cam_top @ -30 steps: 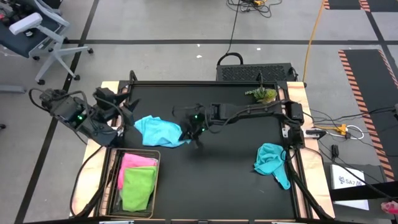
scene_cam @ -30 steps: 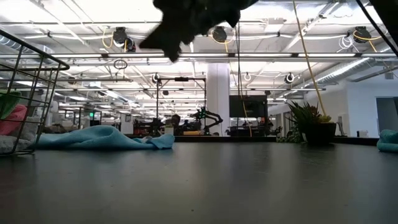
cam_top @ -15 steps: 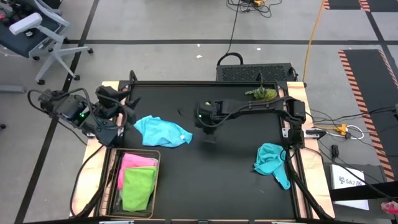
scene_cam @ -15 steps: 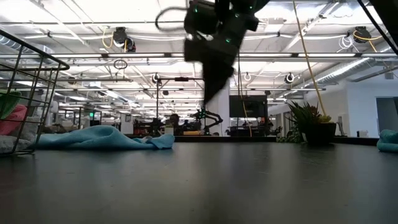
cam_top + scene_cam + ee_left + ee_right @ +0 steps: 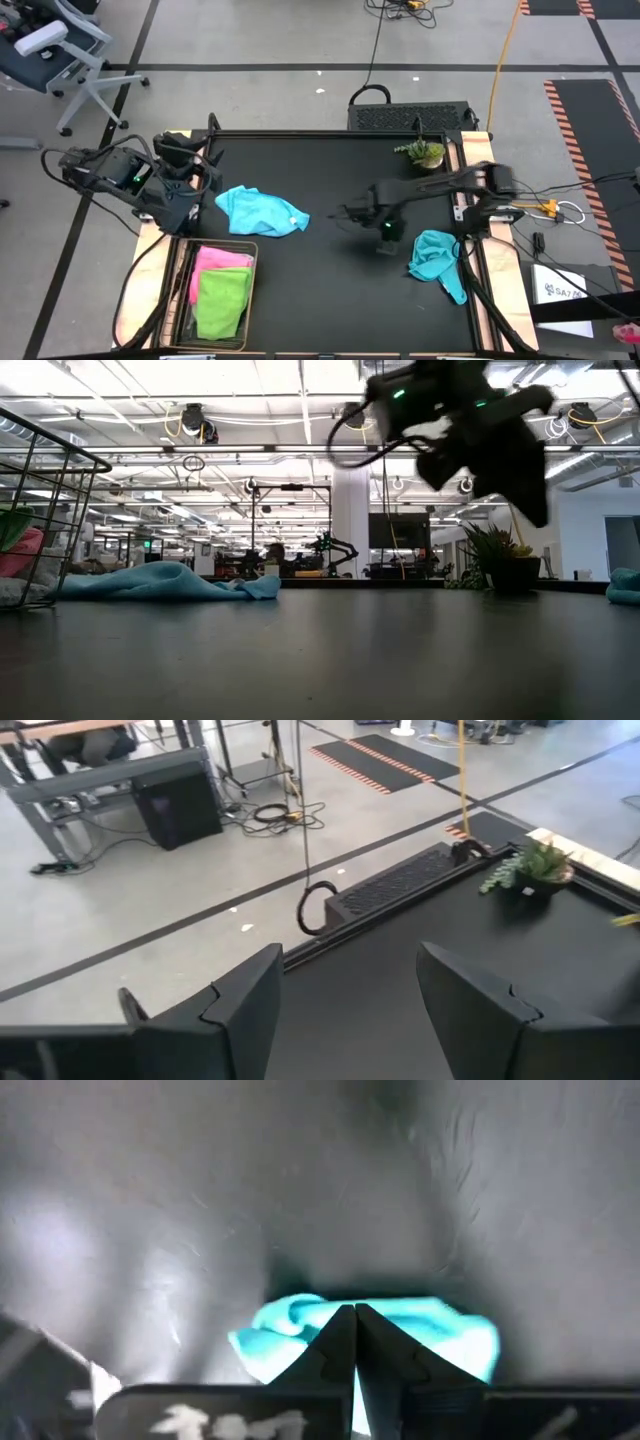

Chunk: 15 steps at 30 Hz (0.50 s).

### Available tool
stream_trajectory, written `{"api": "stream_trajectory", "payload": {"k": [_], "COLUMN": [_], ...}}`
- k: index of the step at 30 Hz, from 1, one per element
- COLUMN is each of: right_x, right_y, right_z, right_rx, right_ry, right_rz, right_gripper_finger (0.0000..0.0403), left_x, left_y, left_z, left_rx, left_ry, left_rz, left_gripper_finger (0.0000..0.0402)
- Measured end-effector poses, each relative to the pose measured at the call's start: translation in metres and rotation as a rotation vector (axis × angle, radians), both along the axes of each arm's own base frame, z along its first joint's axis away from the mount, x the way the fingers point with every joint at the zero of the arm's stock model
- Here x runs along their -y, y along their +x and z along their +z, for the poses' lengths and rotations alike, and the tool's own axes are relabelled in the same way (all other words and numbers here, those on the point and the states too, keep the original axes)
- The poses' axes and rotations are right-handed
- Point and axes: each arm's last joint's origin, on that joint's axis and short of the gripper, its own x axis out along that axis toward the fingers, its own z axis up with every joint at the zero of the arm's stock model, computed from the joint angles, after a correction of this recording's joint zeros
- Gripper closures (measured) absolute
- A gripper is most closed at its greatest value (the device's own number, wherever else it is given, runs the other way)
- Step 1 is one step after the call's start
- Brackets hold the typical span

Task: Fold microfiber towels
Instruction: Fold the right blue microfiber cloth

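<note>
Overhead, the black table (image 5: 330,290) carried a crumpled light blue towel (image 5: 260,211) toward its 9 o'clock side and a bunched teal towel (image 5: 436,258) near its 4 o'clock edge. The right gripper (image 5: 352,213) hovered over the right part of the table with fingers pressed together, holding nothing; the teal towel lay at its 4 o'clock, the blue one well apart at its 9 o'clock. The left gripper (image 5: 208,172), fingers spread and empty, waited at the table's 10 o'clock corner, the blue towel just beside it at 4 o'clock. A pink towel (image 5: 222,262) and a lime green towel (image 5: 222,300) sat in the wire basket (image 5: 183,300) at 7 o'clock. Writing was partly legible on the white card to the right of the table.
</note>
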Motion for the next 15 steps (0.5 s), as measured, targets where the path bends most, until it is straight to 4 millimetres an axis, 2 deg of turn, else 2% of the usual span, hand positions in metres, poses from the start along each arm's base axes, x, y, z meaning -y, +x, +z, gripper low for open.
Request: {"api": "stream_trajectory", "payload": {"k": [5, 9, 12, 15], "right_x": [-0.017, -0.031, -0.041, -0.048], "right_y": [-0.057, -0.099, -0.12, -0.132], "right_z": [0.008, 0.007, 0.002, -0.008], "right_rx": [0.072, 0.083, 0.051, 0.025], "right_ry": [-0.073, -0.119, -0.132, -0.15], "right_rz": [-0.362, -0.601, -0.692, -0.735], "right_gripper_finger": [0.0403, 0.0403, 0.0403, 0.0403], "left_x": [-0.005, -0.011, -0.015, -0.019], "left_y": [0.001, 0.001, 0.001, 0.001], "left_z": [0.0, 0.0, 0.0, 0.0], "left_rx": [-0.035, -0.066, -0.084, -0.095], "left_ry": [0.022, 0.039, 0.047, 0.052], "left_rz": [0.026, 0.052, 0.077, 0.103], "left_gripper_finger": [0.0169, 0.0169, 0.0169, 0.0169]}}
